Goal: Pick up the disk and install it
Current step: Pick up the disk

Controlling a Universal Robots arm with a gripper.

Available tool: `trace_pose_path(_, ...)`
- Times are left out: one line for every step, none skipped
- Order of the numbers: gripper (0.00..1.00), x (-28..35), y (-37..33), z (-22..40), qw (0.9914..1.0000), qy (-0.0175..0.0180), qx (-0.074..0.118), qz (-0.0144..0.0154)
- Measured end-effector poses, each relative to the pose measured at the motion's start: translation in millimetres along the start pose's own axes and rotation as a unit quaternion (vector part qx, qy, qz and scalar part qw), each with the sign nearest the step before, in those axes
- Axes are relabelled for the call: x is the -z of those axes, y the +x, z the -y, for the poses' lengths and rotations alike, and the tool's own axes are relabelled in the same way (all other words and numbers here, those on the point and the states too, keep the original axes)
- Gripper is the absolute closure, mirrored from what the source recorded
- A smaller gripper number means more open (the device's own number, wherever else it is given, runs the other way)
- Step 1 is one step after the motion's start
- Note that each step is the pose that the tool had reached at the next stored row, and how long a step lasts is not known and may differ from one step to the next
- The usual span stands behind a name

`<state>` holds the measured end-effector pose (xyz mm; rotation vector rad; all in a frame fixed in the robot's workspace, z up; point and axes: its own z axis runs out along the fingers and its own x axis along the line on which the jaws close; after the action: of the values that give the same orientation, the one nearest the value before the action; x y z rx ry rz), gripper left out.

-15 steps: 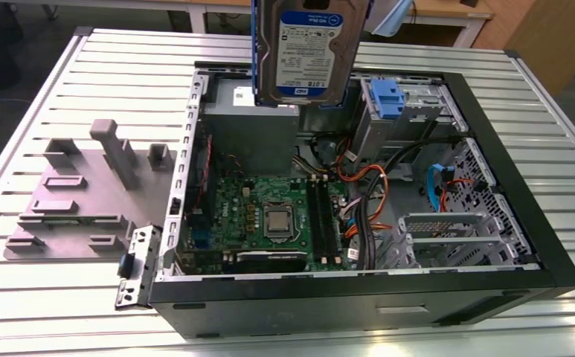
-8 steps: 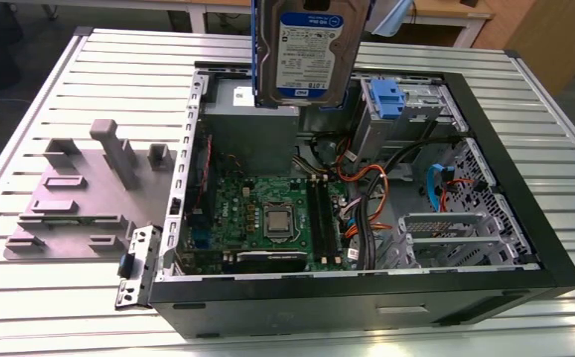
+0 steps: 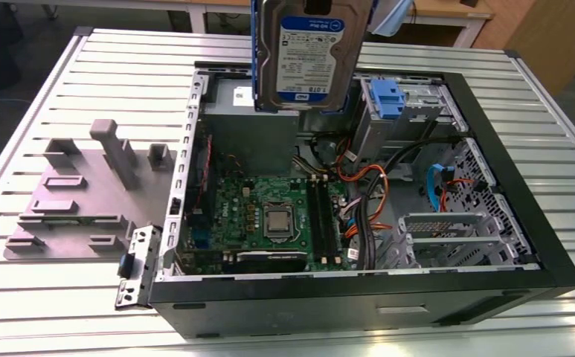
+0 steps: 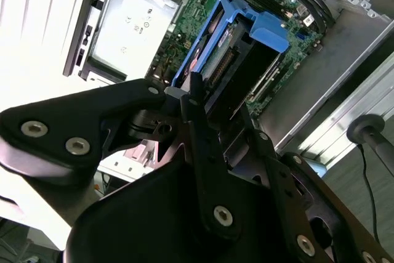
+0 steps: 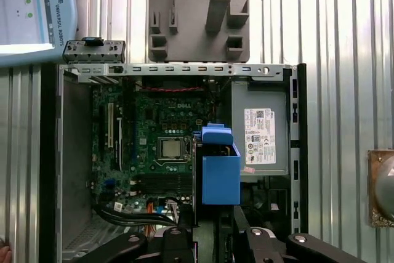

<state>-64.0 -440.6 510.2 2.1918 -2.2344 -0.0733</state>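
Observation:
The disk (image 3: 312, 59), a silver-grey drive with a white-and-blue label and blue side rails, hangs upright above the far part of the open computer case (image 3: 525, 186). It is clear of the case and just above the grey power-supply box. In the second wrist view the black fingers of my gripper (image 4: 203, 100) are shut on the disk (image 4: 237, 60), its blue rail facing the motherboard below. In the first wrist view the disk (image 5: 220, 170) appears edge-on as a blue block, held by the gripper (image 5: 212, 229).
Inside the case lie the green motherboard (image 3: 267, 216), orange and black cables (image 3: 372, 193), a drive bay with a blue latch (image 3: 387, 97) and the power supply (image 5: 258, 133). A grey fixture plate (image 3: 79, 201) lies on the slatted table beside the case. A teach pendant (image 5: 31, 10) rests nearby.

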Motion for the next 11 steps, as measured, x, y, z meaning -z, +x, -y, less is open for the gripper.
trace_pose_path(0.65,0.0,1.0,0.0,1.00000,0.0000,0.000,-0.0001)
trace_pose_path(0.65,0.1,2.1,0.0,1.00000,0.0000,0.000,-0.0001)
trace_pose_path(0.65,0.1,3.2,0.1,1.00000,0.0000,0.000,-0.0002)
trace_pose_path(0.65,0.1,4.3,0.1,1.00000,0.0000,0.000,-0.0002)
trace_pose_path(0.65,0.1,5.3,0.1,1.00000,0.0000,0.000,-0.0002)
trace_pose_path(0.65,0.1,6.2,0.1,1.00000,0.0000,0.000,-0.0003)
trace_pose_path(0.65,0.1,7.1,0.1,1.00000,0.0000,0.000,-0.0004)
trace_pose_path(0.65,0.2,8.1,0.2,1.00000,0.0000,0.000,-0.0006)
trace_pose_path(0.65,0.2,9.2,0.2,1.00000,0.0000,0.000,-0.0006)
trace_pose_path(0.65,0.2,10.3,0.2,1.00000,0.0000,0.000,-0.0007)
trace_pose_path(0.65,0.3,11.4,0.2,1.00000,0.0000,0.000,-0.0008)
